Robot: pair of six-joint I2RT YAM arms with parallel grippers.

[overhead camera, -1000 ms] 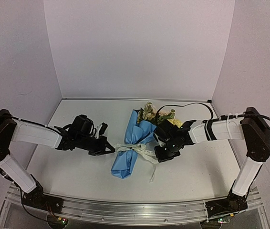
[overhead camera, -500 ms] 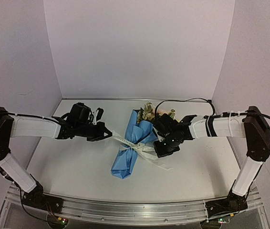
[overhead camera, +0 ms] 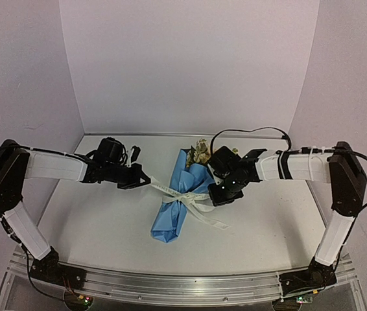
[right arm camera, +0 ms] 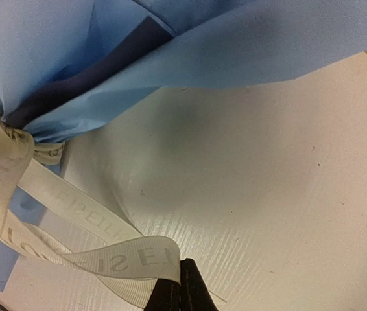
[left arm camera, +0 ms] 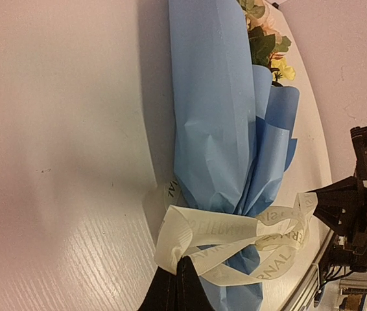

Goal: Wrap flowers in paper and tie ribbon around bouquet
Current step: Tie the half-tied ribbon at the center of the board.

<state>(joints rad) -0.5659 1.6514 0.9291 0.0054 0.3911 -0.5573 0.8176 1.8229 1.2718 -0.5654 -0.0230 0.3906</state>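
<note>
At the paper [overhead camera: 169,223] cone's waist, the limp, probably slippery ribbon [overhead camera: 185,198] is clamped by the left gripper [overhead camera: 148,183] at ten o'clock and the right gripper [overhead camera: 217,195] at three, best pinched flat.

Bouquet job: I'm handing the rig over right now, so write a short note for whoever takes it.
Left claw: shut on the ribbon, that end drawn out to the left.
Right claw: shut on the other ribbon end.
The paper is wrapped around the flowers and lies on the table, blooms at the far end.
Done: wrap; ribbon knotted round the waist.
Left: probably tighten the knot, then let go.
</note>
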